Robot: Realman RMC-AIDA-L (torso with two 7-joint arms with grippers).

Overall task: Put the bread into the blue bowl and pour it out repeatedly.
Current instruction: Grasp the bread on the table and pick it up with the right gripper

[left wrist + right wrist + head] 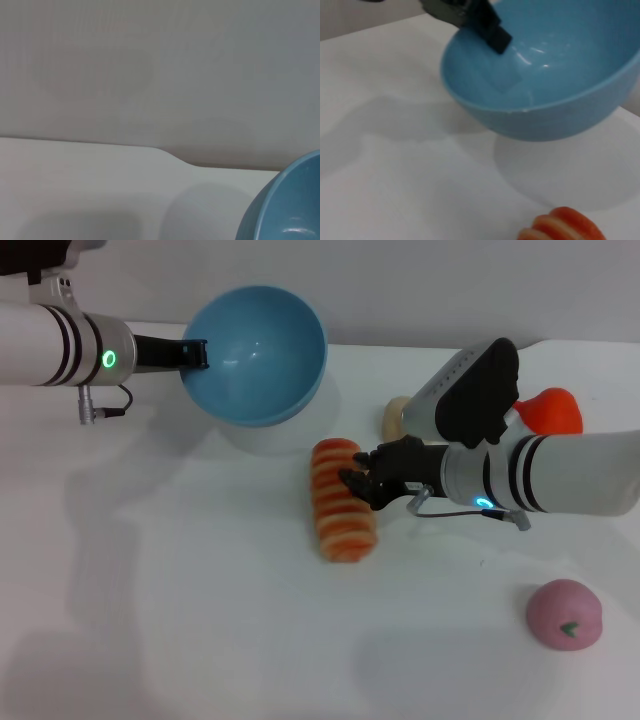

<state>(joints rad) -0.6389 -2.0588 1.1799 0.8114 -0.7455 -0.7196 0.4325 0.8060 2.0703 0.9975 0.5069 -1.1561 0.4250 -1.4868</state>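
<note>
The blue bowl (255,355) hangs tilted above the back of the white table, its opening facing forward. My left gripper (195,352) is shut on its rim. The bowl is empty; it also shows in the left wrist view (285,210) and the right wrist view (545,100). The bread (342,500) lies on the table in front of the bowl, striped side up; one end of it shows in the right wrist view (565,227). My right gripper (365,480) is open, right beside the bread's right side, low over the table.
A small round beige lump (396,418) lies behind my right gripper. A red-orange toy (552,410) sits at the back right. A pink round toy (565,614) lies at the front right. The table's back edge meets a grey wall.
</note>
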